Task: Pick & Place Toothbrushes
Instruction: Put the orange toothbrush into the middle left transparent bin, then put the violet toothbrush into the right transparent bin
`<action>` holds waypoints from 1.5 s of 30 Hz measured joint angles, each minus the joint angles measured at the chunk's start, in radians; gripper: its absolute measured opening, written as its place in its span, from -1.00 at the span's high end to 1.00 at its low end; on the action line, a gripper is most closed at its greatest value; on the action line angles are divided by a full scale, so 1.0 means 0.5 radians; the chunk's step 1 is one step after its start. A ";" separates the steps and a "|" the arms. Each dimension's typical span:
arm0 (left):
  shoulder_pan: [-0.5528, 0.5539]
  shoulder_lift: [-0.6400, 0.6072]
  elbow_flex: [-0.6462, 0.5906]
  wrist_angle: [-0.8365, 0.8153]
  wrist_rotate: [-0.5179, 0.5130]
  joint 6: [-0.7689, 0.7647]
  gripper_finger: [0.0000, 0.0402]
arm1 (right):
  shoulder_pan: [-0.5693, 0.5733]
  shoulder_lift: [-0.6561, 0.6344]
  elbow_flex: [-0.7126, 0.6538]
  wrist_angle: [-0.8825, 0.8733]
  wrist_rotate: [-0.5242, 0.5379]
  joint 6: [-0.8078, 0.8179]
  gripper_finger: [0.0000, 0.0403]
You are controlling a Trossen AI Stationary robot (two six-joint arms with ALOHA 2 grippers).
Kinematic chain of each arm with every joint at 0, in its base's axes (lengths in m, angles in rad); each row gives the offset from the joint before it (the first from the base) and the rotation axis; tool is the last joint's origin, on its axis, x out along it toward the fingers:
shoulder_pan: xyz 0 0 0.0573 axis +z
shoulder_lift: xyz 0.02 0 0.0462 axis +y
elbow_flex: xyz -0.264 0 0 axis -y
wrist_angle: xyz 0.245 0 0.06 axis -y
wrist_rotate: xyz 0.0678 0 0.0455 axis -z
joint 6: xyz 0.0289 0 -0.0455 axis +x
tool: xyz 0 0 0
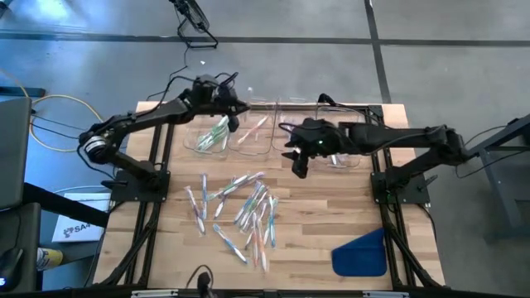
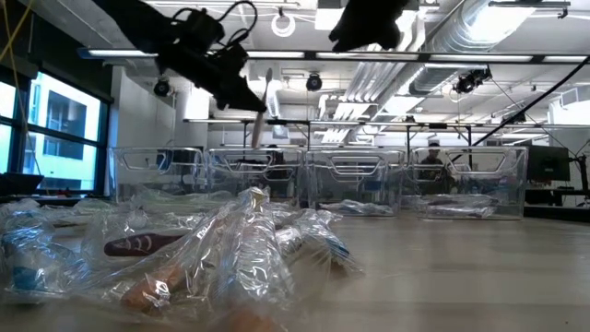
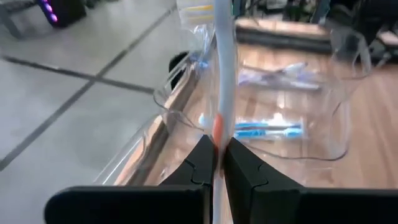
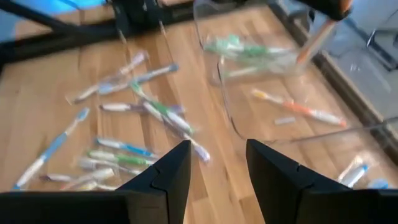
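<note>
Several wrapped toothbrushes lie loose on the wooden table's middle. Along the far edge stands a row of clear bins; one holds green brushes, the one beside it pink-orange ones. My left gripper is above the far-left bins, shut on one wrapped toothbrush. My right gripper hangs open over the table between the bins and the pile, with nothing between its fingers. My left gripper pinches the toothbrush between its two fingers at the orange part of its handle. The fingers come slanting down from the table's left and lie across the brush. It stands nearly upright, lifted clear above the bins.
A blue flat cloth-like piece lies at the table's near right corner. Clear bins farther right hold blue brushes. Crumpled clear wrappers fill the low view's foreground. Bare wood lies right of the pile.
</note>
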 joint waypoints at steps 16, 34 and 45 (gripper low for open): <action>0.001 0.391 0.034 -0.180 -0.009 0.040 0.93 | 0.000 0.030 0.000 -0.031 -0.001 -0.001 0.26; 0.001 0.392 0.034 -0.187 -0.015 0.055 0.84 | 0.000 0.030 0.000 -0.036 -0.001 -0.002 0.26; 0.001 0.392 0.034 -0.136 -0.013 0.100 0.32 | 0.000 0.030 0.000 -0.036 -0.001 -0.002 0.26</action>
